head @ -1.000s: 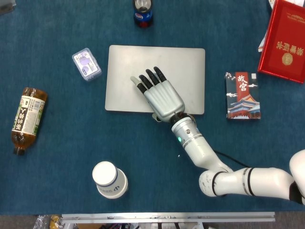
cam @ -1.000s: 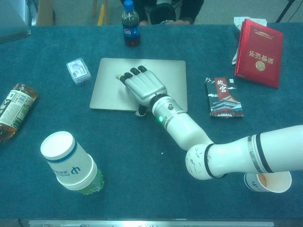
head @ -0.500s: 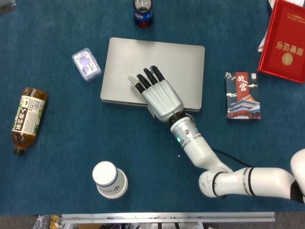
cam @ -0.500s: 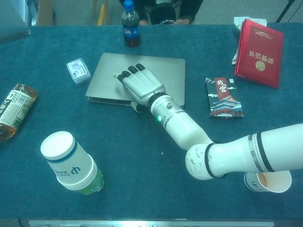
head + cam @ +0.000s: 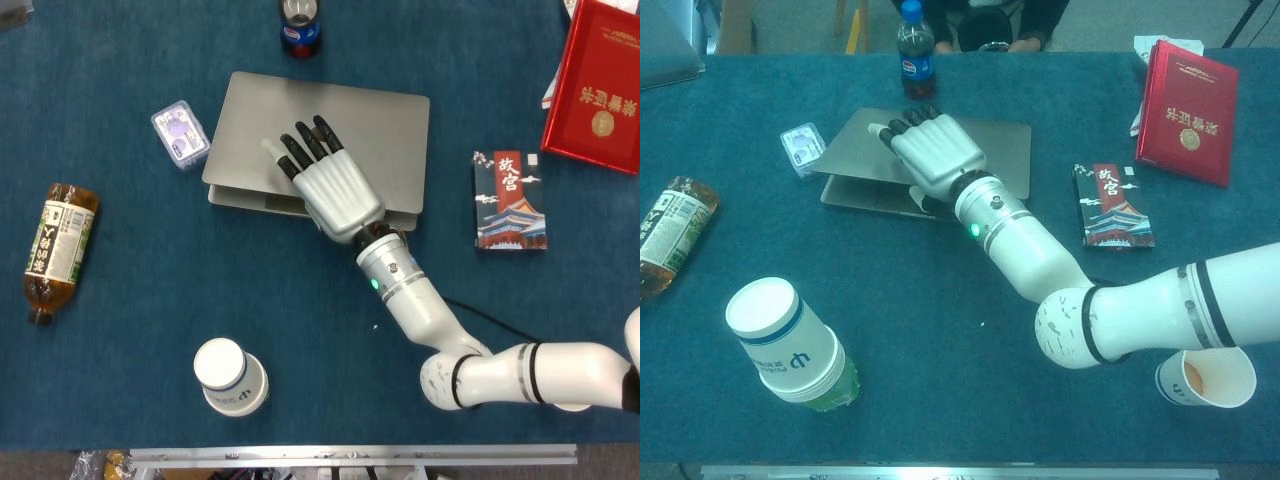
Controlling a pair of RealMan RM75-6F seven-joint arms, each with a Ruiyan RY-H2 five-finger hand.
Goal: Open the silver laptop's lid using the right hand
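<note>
Gripping the silver laptop's lid (image 5: 350, 115) at its front edge, the right hand (image 5: 335, 190) has fingers flat on top, thumb beneath; the lid stands slightly ajar; a cola bottle (image 5: 299, 27) stands just behind the laptop.

My work surface is a table covered in dark blue cloth (image 5: 150, 330). Lying directly on it: a silver laptop (image 5: 380, 130), a dark cola bottle (image 5: 299, 27), a small clear plastic box (image 5: 181, 134), a brown tea bottle on its side (image 5: 58, 250), a white paper cup stack (image 5: 229, 377), a pictured booklet (image 5: 509, 201), a red book (image 5: 596, 82).
</note>
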